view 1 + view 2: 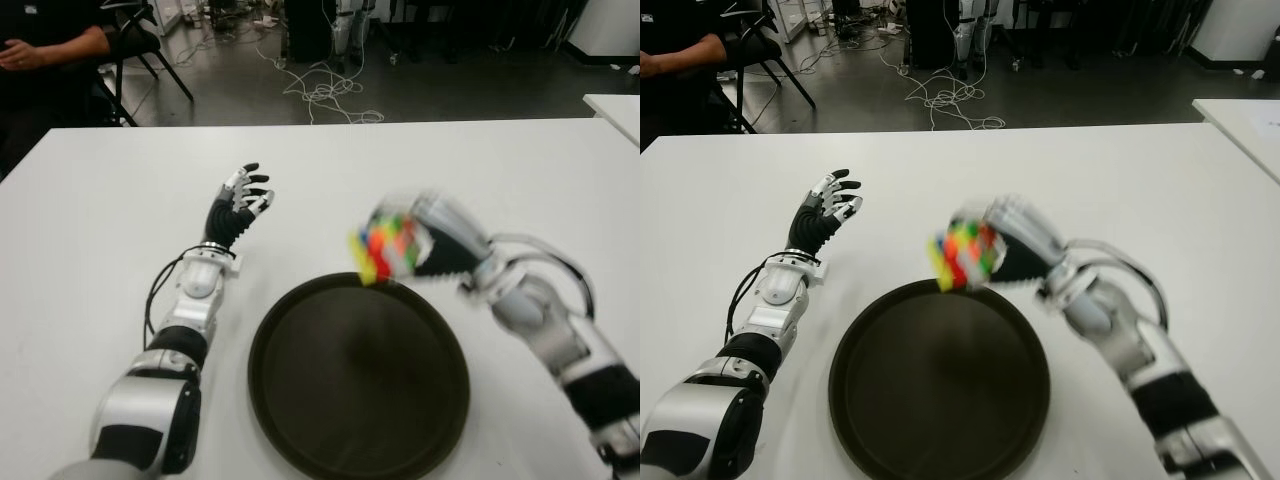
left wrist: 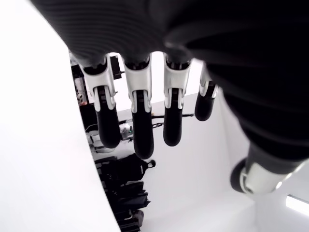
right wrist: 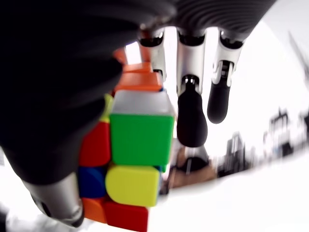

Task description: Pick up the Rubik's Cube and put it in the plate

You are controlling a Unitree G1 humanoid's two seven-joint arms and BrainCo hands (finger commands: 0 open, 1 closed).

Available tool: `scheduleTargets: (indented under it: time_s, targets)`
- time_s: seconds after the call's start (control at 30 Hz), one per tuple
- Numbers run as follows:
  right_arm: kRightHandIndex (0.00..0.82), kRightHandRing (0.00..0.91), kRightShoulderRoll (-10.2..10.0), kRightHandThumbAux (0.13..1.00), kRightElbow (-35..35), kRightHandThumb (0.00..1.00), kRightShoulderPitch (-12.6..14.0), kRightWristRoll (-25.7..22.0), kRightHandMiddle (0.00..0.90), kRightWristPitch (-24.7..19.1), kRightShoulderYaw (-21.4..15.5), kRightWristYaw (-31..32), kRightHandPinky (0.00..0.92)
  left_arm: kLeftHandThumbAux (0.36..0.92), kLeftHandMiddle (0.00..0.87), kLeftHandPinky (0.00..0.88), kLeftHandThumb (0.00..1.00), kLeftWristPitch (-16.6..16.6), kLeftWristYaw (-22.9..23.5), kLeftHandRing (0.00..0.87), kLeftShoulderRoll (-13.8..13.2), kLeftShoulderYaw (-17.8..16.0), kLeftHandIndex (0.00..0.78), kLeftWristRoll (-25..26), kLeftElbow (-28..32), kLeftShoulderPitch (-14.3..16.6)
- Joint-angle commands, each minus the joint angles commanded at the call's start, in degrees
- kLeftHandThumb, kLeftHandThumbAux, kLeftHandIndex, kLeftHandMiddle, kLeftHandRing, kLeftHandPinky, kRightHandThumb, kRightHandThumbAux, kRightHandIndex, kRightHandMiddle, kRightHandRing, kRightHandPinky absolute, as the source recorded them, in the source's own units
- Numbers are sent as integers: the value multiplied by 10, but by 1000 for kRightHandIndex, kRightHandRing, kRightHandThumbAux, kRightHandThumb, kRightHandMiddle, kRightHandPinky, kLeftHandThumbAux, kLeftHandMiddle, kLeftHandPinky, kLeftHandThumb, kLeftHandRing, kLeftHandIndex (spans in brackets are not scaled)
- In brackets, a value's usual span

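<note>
My right hand (image 1: 415, 245) is shut on the Rubik's Cube (image 1: 385, 250), holding it in the air just above the far rim of the dark round plate (image 1: 358, 375). Up close in the right wrist view, the cube (image 3: 133, 159) shows green, yellow, red and orange tiles, with fingers (image 3: 190, 116) wrapped over it. The plate lies on the white table (image 1: 90, 220) at the near centre with nothing in it. My left hand (image 1: 243, 195) shows to the left of the plate, fingers spread and holding nothing; the left wrist view shows the straight fingers (image 2: 140, 121).
A person sits on a chair (image 1: 135, 45) beyond the table's far left corner. Cables (image 1: 320, 95) lie on the floor behind the table. A second white table edge (image 1: 615, 105) shows at the far right.
</note>
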State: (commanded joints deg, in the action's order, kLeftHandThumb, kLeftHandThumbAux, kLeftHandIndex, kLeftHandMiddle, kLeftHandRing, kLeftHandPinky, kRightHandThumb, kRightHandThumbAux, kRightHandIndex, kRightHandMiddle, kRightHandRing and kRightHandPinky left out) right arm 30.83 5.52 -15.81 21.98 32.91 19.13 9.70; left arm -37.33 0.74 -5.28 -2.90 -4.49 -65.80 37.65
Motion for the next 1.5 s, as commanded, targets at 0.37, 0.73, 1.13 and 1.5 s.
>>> scheduleTargets:
  time_s: [0.37,0.73,1.13,1.5]
  targets:
    - [431,734,43,734,-38,689,-25,-114,729,-71,20,248,723,596,254,300,98,-8,-2,287,2,-3,159,0,-3,0]
    - [428,740,43,736,-76,688,-37,-162,730,-117,18,364,731,590,248,316,107,-8,5,289,8,-10,149,8,-11,6]
    - [428,754,21,736,-76,687,-35,-153,740,-112,10,355,747,594,249,315,105,-5,8,290,8,-9,150,11,-13,9]
    - [428,733,-60,735,-91,688,26,-100,718,-78,0,220,728,608,259,323,125,-5,8,297,8,-9,157,11,-12,8]
